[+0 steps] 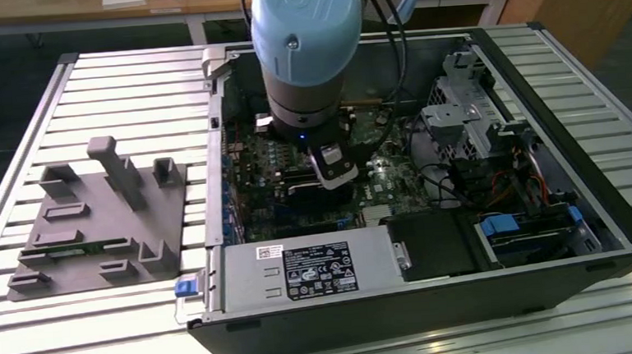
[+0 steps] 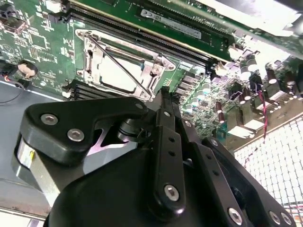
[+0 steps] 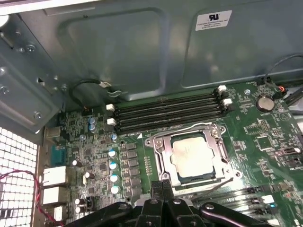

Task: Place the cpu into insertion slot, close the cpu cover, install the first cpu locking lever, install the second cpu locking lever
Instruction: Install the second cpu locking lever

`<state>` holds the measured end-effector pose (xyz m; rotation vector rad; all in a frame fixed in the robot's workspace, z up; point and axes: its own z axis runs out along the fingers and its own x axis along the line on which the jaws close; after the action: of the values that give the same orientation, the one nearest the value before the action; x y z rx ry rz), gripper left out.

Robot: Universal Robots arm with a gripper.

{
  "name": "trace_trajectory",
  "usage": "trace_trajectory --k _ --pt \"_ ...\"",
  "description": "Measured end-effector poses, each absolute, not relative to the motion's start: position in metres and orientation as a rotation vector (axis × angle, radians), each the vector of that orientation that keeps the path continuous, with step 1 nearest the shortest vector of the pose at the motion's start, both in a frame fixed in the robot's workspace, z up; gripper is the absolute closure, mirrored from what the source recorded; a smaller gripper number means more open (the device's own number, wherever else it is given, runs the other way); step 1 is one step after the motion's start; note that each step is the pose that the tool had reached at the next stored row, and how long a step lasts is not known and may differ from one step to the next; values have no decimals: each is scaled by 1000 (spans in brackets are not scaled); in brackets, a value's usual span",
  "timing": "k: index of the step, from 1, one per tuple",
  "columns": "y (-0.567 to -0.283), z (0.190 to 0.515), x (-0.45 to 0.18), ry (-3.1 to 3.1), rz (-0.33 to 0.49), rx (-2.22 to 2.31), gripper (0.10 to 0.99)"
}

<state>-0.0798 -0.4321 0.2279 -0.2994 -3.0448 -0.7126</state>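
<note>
Silvery-grey and square, the flat cpu (image 3: 192, 157) sits in the insertion slot (image 3: 166, 170), the metal-rimmed socket on the green circuit board (image 3: 265, 137) inside the open black computer case (image 1: 574, 87). Around the chip lies the thin silvery cpu cover (image 3: 158, 142), a frame plate lying flat so that the chip's metal top shows through its square window. In the second wrist view the same cover (image 2: 97, 52) has a thin wire locking lever (image 2: 116, 61) running slantwise across the window.

Just beside the socket run four long black memory slots (image 3: 165, 109) with white end clips, all lying parallel to one socket edge. A round silver coin battery (image 3: 264, 102) sits on the board farther along.

The black gripper (image 3: 162, 185) hangs at the socket's near edge with its fingertips pressed together and nothing between them. In the exterior view the grey and blue arm (image 1: 299, 54) reaches down into the case, and a grey plastic fixture (image 1: 99, 223) rests on the slatted metal table (image 1: 62, 332), on the exterior view's left.
</note>
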Motion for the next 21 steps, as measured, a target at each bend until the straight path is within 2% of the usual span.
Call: trace_trajectory --k 14,21 --pt "-432 245 -69 -3083 -574 -314 980" --pt "-432 245 -56 -3089 -549 -321 980"
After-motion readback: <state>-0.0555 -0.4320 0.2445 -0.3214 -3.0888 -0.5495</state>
